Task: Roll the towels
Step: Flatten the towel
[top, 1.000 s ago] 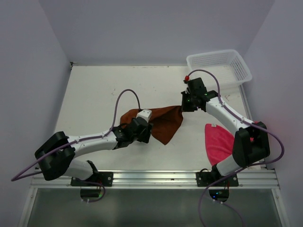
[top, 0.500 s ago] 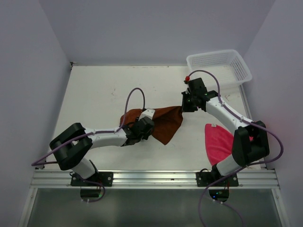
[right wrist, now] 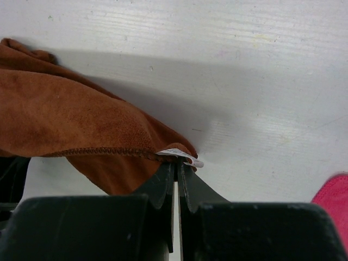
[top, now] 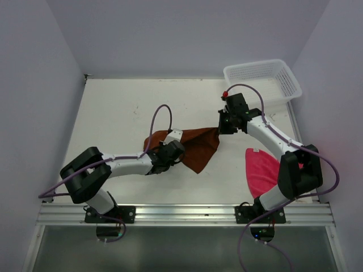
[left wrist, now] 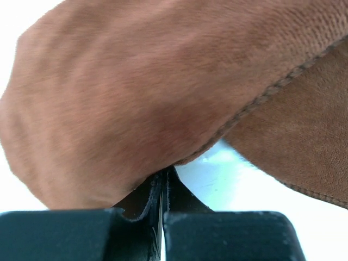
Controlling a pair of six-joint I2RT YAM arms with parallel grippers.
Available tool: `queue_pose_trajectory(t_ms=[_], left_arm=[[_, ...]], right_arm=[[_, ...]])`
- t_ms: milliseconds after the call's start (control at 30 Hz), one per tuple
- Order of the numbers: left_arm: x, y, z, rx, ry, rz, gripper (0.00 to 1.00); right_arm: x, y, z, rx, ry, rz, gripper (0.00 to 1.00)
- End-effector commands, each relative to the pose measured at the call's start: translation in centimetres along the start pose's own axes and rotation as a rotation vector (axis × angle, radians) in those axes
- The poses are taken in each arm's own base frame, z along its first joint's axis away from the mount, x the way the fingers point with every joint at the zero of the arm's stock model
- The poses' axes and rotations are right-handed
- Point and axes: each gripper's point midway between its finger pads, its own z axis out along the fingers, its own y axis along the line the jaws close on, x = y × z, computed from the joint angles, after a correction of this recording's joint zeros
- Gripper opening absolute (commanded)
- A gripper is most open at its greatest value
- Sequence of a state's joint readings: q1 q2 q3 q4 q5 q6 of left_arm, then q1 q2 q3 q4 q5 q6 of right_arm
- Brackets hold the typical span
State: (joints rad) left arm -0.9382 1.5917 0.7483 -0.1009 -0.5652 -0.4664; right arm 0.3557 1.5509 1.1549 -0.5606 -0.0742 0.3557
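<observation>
The rust-brown towel (top: 198,146) is pinched at one end by the left jaws and at its tagged corner by the right jaws; the pink towel (top: 261,170) is laid apart on the tabletop (top: 113,113).

Matt, fuzzy cloth: rust-brown towel (left wrist: 136,98).

Bright even light, soft shadows; rust-brown towel (left wrist: 136,92) blurred close-up in left wrist view
</observation>
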Motion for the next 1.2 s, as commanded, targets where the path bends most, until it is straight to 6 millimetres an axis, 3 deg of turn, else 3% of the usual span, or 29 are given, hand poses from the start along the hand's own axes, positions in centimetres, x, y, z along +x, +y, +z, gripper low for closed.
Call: queue_pose_trajectory(t_ms=[0,300,433,533,767,900,1167], left_arm=[[-2.9,1.7,-1.8,-0.069,-0.092,-0.086,0.0],[-5.6,6.5,-6.9,-0.165,-0.189,-0.204,0.0],[-7.1,9.6,-9.0,-0.211,-0.214,-0.259,0.0],[-8.4,13.9,-10.2,-0.292,-0.228,-0.334,0.0],[-11.7,18.1,-13.2,-0.353,-0.287,-0.454,0.0],[-13.0,19.4,-14.2,-0.393,-0.301,-0.447,0.0],[-13.1,21.1,-14.7,-0.434,-0.3,-0.468,0.0]], right_arm=[[-1.1,0.1,-0.9,-0.013,-0.038,0.012,0.0],[-2.0,-0.2,-3.0,0.009,-0.076,0.023,0.0],[-2.8,-0.6,-4.4,0.027,-0.101,0.034,0.0],[-4.0,-1.1,-6.1,0.041,-0.138,0.049,0.0],[-5.8,-2.4,-9.5,0.085,-0.194,0.077,0.0],[-5.8,-3.0,-10.0,0.103,-0.208,0.079,0.0],[-6.1,-5.1,-11.3,0.189,-0.247,0.112,0.0]])
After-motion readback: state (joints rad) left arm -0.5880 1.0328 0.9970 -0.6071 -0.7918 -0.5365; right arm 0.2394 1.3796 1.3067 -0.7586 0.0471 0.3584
